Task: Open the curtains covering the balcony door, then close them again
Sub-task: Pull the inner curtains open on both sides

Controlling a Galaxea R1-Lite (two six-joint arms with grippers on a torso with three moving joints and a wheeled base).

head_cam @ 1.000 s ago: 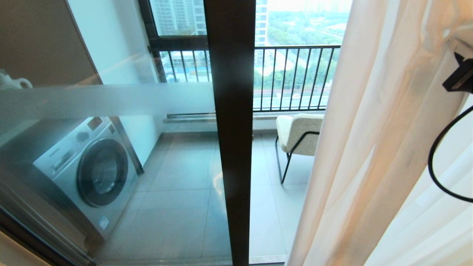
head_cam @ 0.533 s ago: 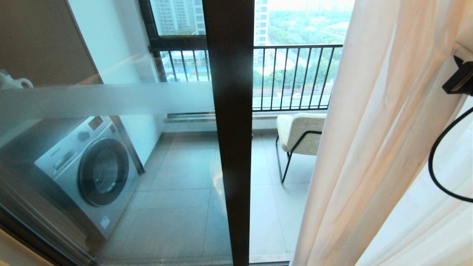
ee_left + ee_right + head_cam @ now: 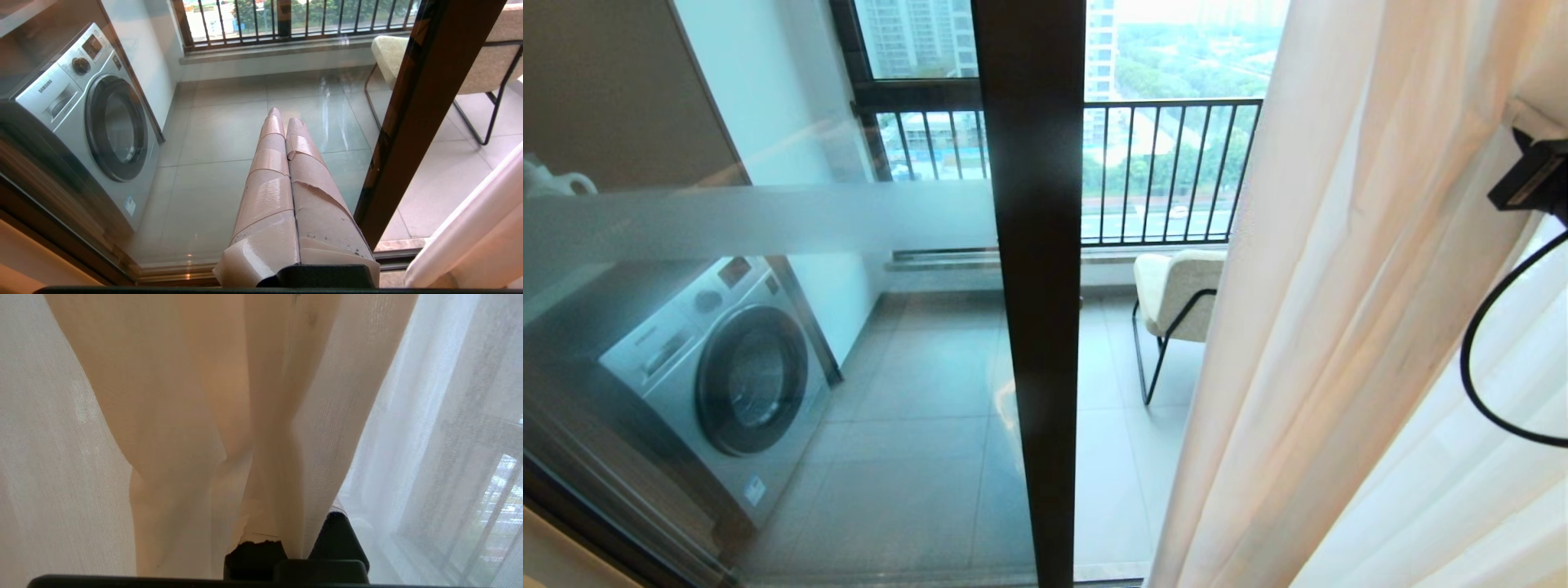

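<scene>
The right gripper [image 3: 261, 522] is buried in the beige-peach curtain, its fingers clenched on a bunched fold of the cloth; in the right wrist view the fabric wraps over and past the fingers, so the tips themselves are hidden. In the head view only the black wrist housing and a looping black cable [image 3: 1474, 359] show at the far right edge, with the gathered curtain hanging just in front of them. Away from this gripper, on its left, the tall glass balcony door in a dark brown-black metal frame [image 3: 1033, 286] stands mostly uncovered, one pane crossed by a frosted white band. Through the glass a silver front-loading washing machine [image 3: 719, 367] and a cream upholstered chair on thin black legs [image 3: 1176, 294] stand on the balcony floor.

The left gripper [image 3: 282, 122] is clamped shut on nothing, its tape-wrapped fingers pressed together and pointing down toward the glass, well apart from the fabric.

The curtain looks drawn aside, so the step in hand is probably the draw back across the door. To do it well, keep the pinch firm on several folds, not a single layer, since the cloth slips easily. Pull level along the rail, not downward, so the hooks slide instead of binding. Move steadily, and watch that the cable does not snag the folds
</scene>
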